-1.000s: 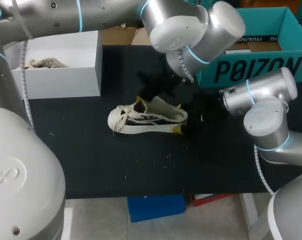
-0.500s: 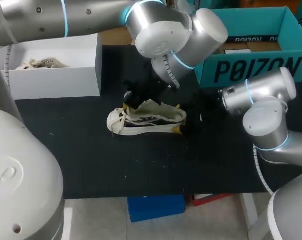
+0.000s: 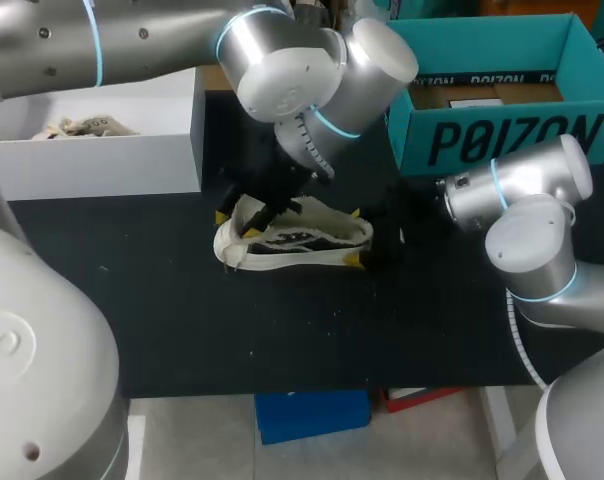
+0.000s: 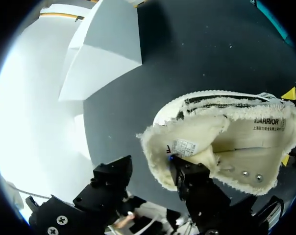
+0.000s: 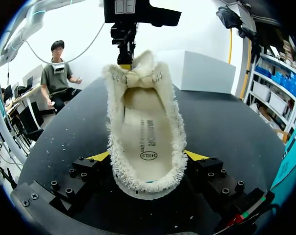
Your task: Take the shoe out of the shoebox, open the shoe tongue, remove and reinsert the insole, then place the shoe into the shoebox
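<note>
Reckoning we're mid-task: shoe (image 3: 302, 240) out, right fingers (image 5: 86, 169) clamp heel (image 5: 148, 183), left fingers (image 4: 189, 178) spread, one hooking tongue (image 4: 187, 139); insole (image 5: 145, 132) & reboxing left.

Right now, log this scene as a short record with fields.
shoe: on the table, outside both boxes
tongue: folded up out of the opening
insole: lying inside the shoe
left fingers: open, one against the tongue, the other clear of the shoe
right fingers: shut on the heel, one on each side
white box: back left
teal box: back right
</note>
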Available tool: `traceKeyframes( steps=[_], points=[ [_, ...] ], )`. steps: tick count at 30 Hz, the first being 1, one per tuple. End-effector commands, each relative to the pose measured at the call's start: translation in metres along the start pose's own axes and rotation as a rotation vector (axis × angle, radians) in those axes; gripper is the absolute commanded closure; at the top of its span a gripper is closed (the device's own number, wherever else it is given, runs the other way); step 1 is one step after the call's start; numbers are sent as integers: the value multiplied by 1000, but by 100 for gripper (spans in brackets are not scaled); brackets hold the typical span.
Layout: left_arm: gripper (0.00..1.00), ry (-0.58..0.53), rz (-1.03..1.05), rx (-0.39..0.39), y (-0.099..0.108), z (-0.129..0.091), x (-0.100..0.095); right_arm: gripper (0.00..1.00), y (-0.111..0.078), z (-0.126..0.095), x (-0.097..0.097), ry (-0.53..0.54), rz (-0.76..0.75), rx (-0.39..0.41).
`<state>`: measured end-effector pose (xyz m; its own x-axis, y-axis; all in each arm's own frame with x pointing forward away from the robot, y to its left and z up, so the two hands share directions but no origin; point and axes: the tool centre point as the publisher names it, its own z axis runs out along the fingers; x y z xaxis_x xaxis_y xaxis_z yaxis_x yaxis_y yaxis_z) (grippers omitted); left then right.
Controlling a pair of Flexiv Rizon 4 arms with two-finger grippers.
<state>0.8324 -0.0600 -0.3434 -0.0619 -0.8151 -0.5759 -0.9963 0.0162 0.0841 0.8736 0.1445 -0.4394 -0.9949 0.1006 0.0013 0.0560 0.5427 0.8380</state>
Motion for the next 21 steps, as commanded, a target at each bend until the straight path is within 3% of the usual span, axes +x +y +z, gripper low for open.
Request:
traceKeyframes(
  steps=[1,14,18,21],
  points=[
    [0,39,-10,10,4,9,-13,100,-3,2,-2,-1,1,1],
    [0,127,-24,-20,1,36,-14,100,-3,2,-2,-1,1,1],
    [0,206,22,30,-3,25,-19,100,-3,2,-2,-1,1,1],
    [0,285,154,154,-7,4,-24,100,-3,2,-2,-1,1,1]
  ],
)
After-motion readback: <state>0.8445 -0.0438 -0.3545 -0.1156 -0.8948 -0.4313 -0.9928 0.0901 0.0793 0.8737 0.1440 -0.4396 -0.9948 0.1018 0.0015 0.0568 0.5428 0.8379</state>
